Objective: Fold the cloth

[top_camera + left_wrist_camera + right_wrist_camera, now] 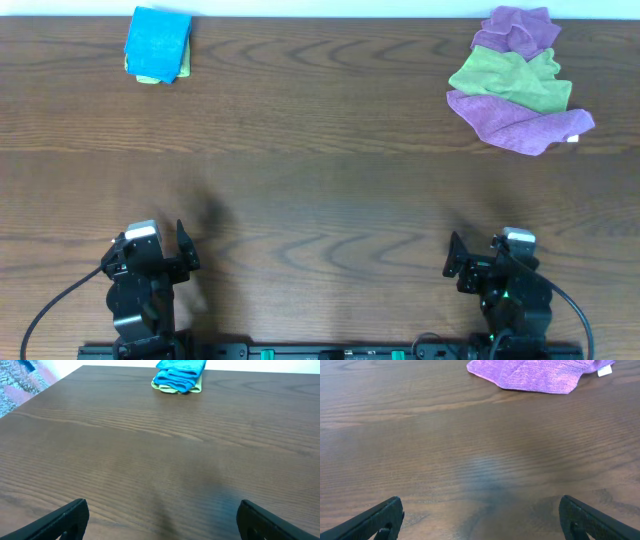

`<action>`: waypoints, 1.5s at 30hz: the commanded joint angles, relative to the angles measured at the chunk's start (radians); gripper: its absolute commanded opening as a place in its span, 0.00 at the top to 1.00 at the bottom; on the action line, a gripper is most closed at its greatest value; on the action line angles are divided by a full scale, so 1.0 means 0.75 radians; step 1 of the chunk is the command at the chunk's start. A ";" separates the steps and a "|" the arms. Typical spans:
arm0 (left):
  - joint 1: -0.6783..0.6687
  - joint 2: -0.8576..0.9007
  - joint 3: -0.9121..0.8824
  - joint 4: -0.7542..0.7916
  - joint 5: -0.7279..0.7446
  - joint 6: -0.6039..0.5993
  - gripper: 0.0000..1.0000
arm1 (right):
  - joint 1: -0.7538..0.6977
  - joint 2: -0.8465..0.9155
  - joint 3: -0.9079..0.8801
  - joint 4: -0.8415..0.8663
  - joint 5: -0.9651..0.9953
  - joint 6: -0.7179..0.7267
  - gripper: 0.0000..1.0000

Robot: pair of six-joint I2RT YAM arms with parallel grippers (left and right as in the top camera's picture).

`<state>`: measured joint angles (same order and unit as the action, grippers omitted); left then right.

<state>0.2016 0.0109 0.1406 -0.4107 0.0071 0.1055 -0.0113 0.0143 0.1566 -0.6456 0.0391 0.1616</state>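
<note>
A loose pile of cloths lies at the table's far right: a purple cloth (520,125) in front, a green cloth (510,78) on it and another purple cloth (518,28) behind. The front purple cloth also shows in the right wrist view (535,374). A folded blue cloth (158,40) on a yellow-green one lies at the far left, also in the left wrist view (179,375). My left gripper (160,522) is open and empty at the near left. My right gripper (480,522) is open and empty at the near right. Both are far from the cloths.
The wooden table (320,190) spans the view. Its far edge runs along the top, its left edge shows in the left wrist view (35,390). A white tag (605,370) sticks out of the front purple cloth.
</note>
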 commanded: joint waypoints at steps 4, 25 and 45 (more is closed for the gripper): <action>0.005 -0.009 -0.026 -0.005 -0.020 0.008 0.04 | -0.013 -0.012 -0.003 0.001 -0.008 0.023 0.01; 0.005 -0.009 -0.026 -0.005 -0.020 0.008 0.05 | -0.013 0.011 -0.005 0.538 0.045 0.129 0.01; 0.005 -0.009 -0.026 -0.005 -0.020 0.008 0.04 | -0.280 1.352 0.437 1.161 0.067 0.111 0.01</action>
<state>0.2016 0.0101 0.1406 -0.4107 0.0067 0.1055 -0.2005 0.9726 0.4366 0.2127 0.0971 0.2382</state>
